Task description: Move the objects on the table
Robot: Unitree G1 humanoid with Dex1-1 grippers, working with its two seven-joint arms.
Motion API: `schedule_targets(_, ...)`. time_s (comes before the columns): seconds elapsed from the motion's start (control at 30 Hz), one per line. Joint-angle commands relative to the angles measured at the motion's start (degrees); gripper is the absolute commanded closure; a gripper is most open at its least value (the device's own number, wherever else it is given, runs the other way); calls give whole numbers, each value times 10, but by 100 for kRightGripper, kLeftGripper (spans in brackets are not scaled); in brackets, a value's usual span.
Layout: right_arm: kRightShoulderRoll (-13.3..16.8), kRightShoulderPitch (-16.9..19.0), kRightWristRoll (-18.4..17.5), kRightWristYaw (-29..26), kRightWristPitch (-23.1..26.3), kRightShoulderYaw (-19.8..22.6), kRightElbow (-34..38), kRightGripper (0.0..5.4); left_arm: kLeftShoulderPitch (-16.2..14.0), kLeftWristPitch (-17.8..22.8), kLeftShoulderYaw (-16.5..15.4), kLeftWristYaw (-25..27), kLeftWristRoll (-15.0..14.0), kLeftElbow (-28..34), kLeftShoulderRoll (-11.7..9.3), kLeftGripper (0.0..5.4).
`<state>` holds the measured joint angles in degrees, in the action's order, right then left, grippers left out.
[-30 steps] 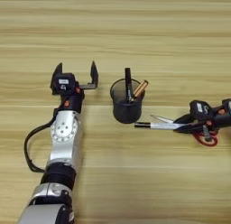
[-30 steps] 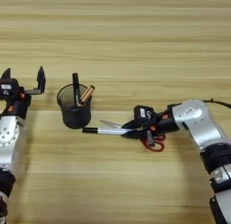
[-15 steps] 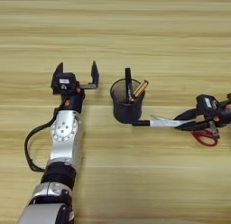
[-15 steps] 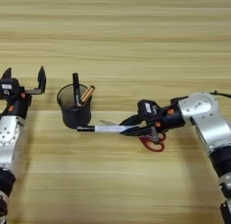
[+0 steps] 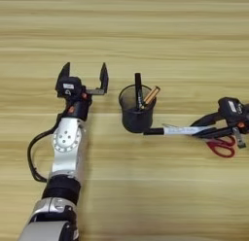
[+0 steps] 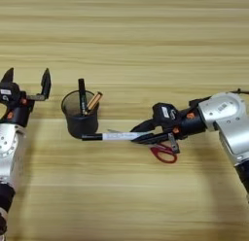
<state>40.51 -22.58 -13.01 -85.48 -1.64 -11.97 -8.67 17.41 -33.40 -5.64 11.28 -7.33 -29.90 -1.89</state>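
Between our right gripper's point(image 6: 142, 133) clamped fingers lies the marker point(image 6: 116, 136), capped tip in the air near the pen cup point(image 6: 79, 119); we should lift before tipping it in, while our left gripper point(image 5: 83, 76) waits spread wide.

On the light-brown wooden tabletop point(image 5: 146, 50), the black mesh pen cup point(image 5: 137, 110) stands near the middle, with black and gold pens point(image 5: 144, 95) in it. The left tool point(image 5: 83, 78) sits to its left. The slim white marker with black cap point(image 6: 114, 136) is held just right of the cup, its cap end raised off the table. The red-handled steel scissors point(image 6: 163, 153) lie further right, beneath the right tool point(image 6: 141, 132).
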Motion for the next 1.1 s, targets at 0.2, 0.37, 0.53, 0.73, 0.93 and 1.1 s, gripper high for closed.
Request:
schedule_targets(0.2, 19, 6, -15, 1, 18, 11, 34, 465, -32, 49, 40, 92, -21, 121, -40, 0)
schedule_targets(0.37, 19, 11, -17, 4, 24, 10, 45, 465, -39, 93, 45, 153, -62, 183, -72, 0)
schedule_targets(0.53, 22, 14, -19, 6, 30, 11, 58, 465, -43, 136, 47, 213, -115, 245, -100, 0)
schedule_targets(0.73, 29, 16, -22, 6, 36, 11, 76, 465, -65, 209, 67, 284, -182, 321, -121, 0)
schedule_targets(0.93, 31, 14, -22, 7, 43, 10, 87, 465, -99, 241, 106, 349, -189, 369, -142, 0)
schedule_targets(1.1, 32, 10, -21, 6, 46, 8, 91, 465, -122, 271, 134, 404, -200, 406, -167, 0)
